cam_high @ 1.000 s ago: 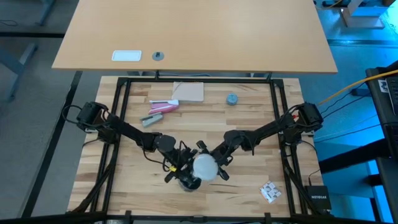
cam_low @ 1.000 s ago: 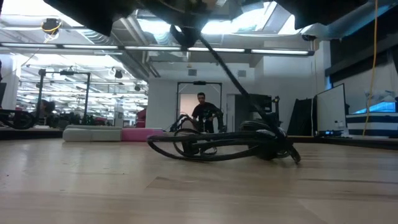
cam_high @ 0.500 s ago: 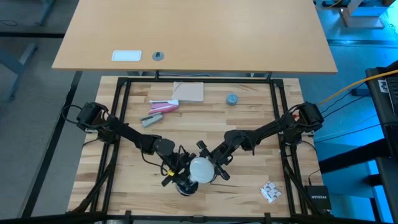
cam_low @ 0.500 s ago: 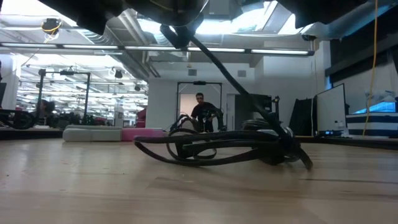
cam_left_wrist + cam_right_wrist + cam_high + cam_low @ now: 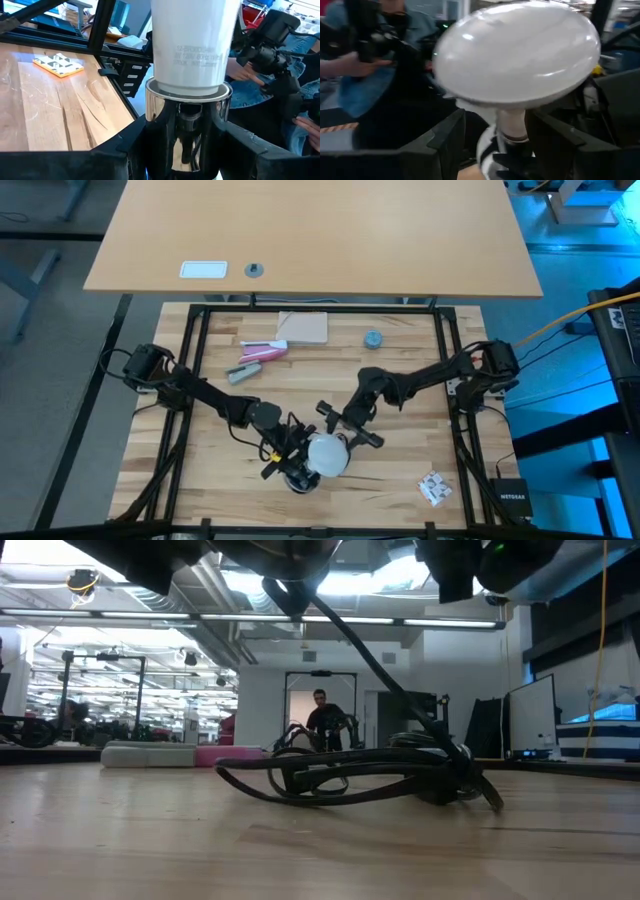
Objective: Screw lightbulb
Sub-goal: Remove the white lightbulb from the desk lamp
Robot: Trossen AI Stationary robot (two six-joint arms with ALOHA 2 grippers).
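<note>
My left hand (image 5: 290,463) clamps the socket (image 5: 187,130) with the lightbulb (image 5: 327,455) standing upright in it — my right hand (image 5: 347,428), released, sits just beside the globe, the nearer one to twist.

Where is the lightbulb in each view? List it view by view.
High view: lightbulb, low centre, between both grippers.
Low view: not in it; only the black cord shows.
Left wrist view: upper centre, seated in the silvery socket.
Right wrist view: centre, globe toward the camera.
Shared landmark: the silvery socket.
</note>
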